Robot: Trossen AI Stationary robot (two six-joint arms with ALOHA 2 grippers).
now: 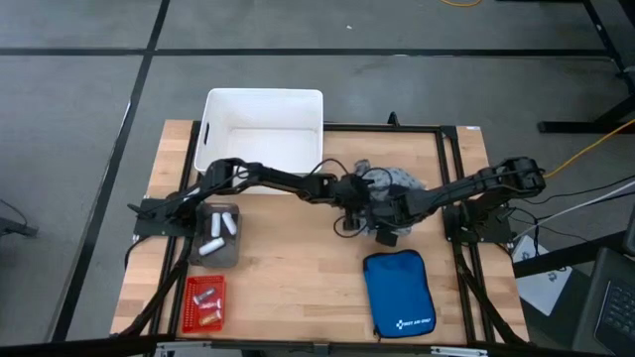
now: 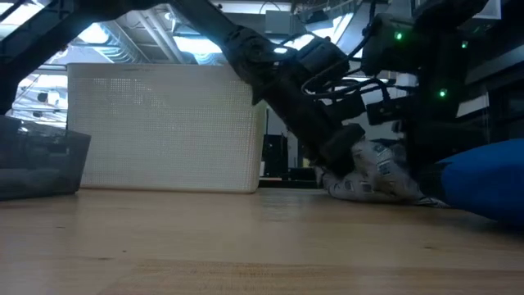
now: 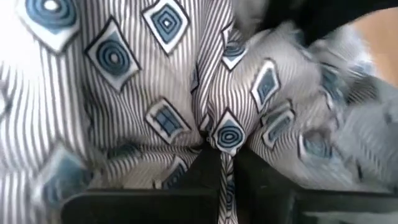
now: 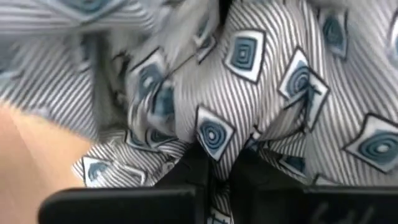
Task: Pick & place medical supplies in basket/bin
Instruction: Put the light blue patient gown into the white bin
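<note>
The grey-blue patterned garment lies bunched on the table right of centre, below the white tub; in the low view the garment rests on the wood as a crumpled heap. My left gripper reaches it from the left and my right gripper from the right, and both are shut on its cloth. White rolls lie in a grey tray. The red basket sits at the near left corner with a few small items inside. My left gripper pinches a raised fold of the garment between its two fingers; how many layers, I cannot tell. The rest of the cloth spreads out ahead of the fingers in loose creases. My right gripper pinches a gathered fold of the garment between its two fingers; the number of layers cannot be told. The cloth around the fold is creased and slack, and bare table shows beside it.
The white tub stands at the far edge, left of centre. A grey tray sits at the left, above the red basket. The blue zip pouch lies near the front edge, right of centre. Bare wood shows between basket and pouch.
</note>
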